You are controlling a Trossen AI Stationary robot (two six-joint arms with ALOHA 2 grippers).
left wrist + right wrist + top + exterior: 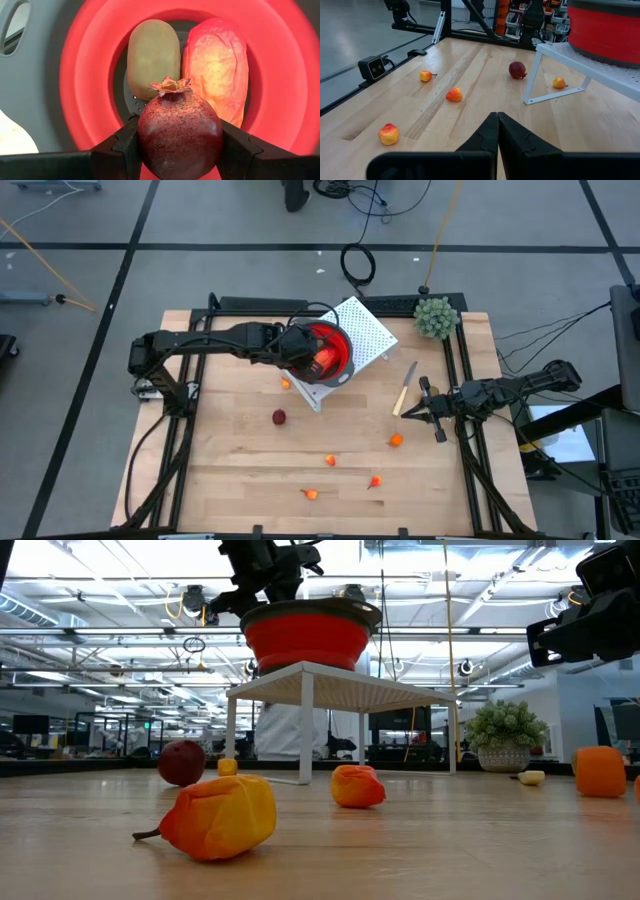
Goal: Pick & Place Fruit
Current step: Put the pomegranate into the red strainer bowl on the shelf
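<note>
My left gripper (312,358) hangs over the red bowl (343,352), which stands on a white perforated stand (365,328), and is shut on a dark red pomegranate-like ball (180,135). In the bowl (82,95) lie a brown oval (152,57) and a longer red-and-yellow piece (217,67). A second dark red ball (279,417) and several small orange bits (396,440) (331,461) rest on the table. My right gripper (497,117) is shut on nothing and waits near the table's right edge (432,410). My left gripper pinches the dark red ball between its two fingers (125,145), one on each side of its widest part (150,145). The fingers come from above, pointing down into the bowl. The ball's crown (170,86) points sideways. The ball is held above the two fruits in the bowl.
A pale-handled knife (405,388) lies just in front of the right gripper. A green bushy plant (436,317) stands at the far right corner. One orange bit (286,384) sits close to the stand's leg. Black rails frame the table's left, right and far sides.
</note>
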